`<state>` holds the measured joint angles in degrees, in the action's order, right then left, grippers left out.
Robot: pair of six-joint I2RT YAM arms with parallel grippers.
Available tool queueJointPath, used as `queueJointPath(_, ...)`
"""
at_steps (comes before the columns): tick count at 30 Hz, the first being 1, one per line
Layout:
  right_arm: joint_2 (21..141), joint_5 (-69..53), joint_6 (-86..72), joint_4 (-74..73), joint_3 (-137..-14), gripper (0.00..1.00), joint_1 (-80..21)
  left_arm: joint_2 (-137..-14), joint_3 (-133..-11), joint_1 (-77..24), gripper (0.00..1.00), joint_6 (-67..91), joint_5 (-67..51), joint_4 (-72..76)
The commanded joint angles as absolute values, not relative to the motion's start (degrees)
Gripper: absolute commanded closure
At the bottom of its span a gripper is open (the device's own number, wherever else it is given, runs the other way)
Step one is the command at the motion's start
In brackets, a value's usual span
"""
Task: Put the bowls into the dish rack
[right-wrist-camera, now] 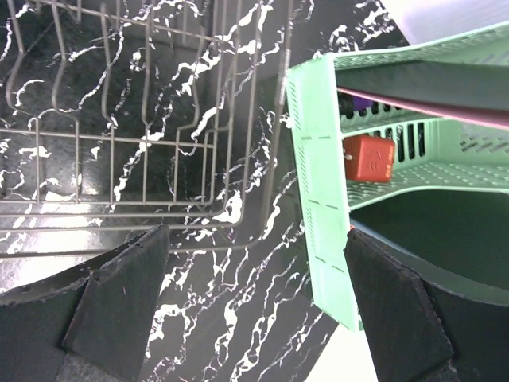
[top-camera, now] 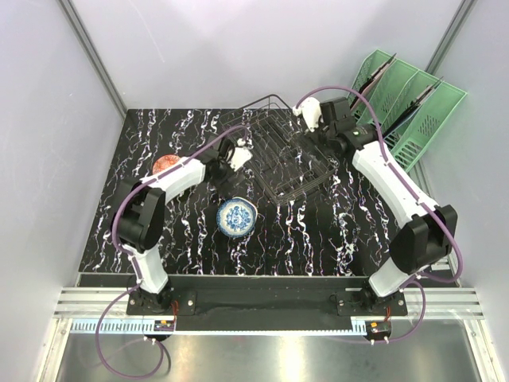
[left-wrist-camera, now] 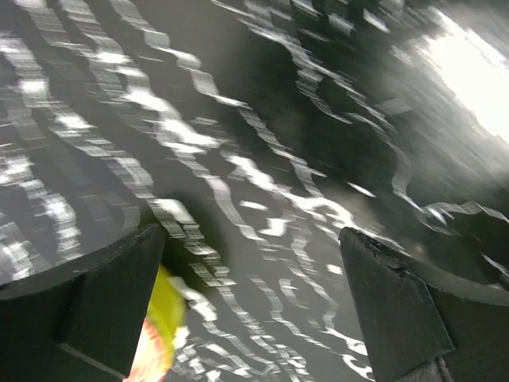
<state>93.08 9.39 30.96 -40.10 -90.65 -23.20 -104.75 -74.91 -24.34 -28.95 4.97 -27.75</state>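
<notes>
**dishbot_fan:** Where's the bowl right now?

**yam_watcher:** There's one blue floral bowl, upright on the black marbled table. It's outside the wire dish rack, just off its near left corner.

**dishbot_fan:** And the grippers?

**yam_watcher:** Both are spread wide and holding nothing. The left gripper hovers left of the rack. Its wrist view is blurry, and there's a yellow blob beside one finger, can't tell what it is. The right gripper hangs between the rack's far right corner and the mint-green file organizer, which has an orange-red block inside.
</notes>
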Motion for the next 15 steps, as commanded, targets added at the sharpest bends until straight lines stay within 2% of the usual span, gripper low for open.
queueJointPath(1, 89.65, 9.14, 30.24, -38.58, -90.18, 0.00, -22.50, -98.80, -69.36, -24.35, 0.01, -31.38, -5.53, -21.19)
queueJointPath(15, 89.21, 9.05, 29.97, -38.50, -89.47, 0.00, -22.24, -97.47, -64.43, -24.87, 0.01, -32.69, -16.34, -20.65)
